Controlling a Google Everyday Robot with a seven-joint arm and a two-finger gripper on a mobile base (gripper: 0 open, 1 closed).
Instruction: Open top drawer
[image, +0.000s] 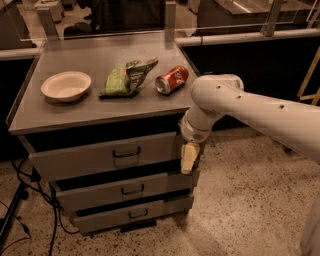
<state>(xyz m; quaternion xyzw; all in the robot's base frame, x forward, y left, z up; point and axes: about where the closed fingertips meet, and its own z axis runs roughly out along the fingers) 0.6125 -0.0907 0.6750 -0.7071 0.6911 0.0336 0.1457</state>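
Note:
The top drawer (90, 157) is the tallest and widest of three grey fronts under the cabinet top, with a small dark bail handle (126, 151) at its centre. It stands out a little from the cabinet body. My gripper (188, 157) hangs from the white arm at the drawer's right end, its yellowish fingers pointing down, well right of the handle and not holding it.
On the cabinet top (100, 112) lie a white bowl (65, 85), a green snack bag (126, 78) and a red soda can (171, 80) on its side. Two shorter drawers (122, 190) sit below. Cables (20, 200) trail at the lower left. Speckled floor (250, 200) lies to the right.

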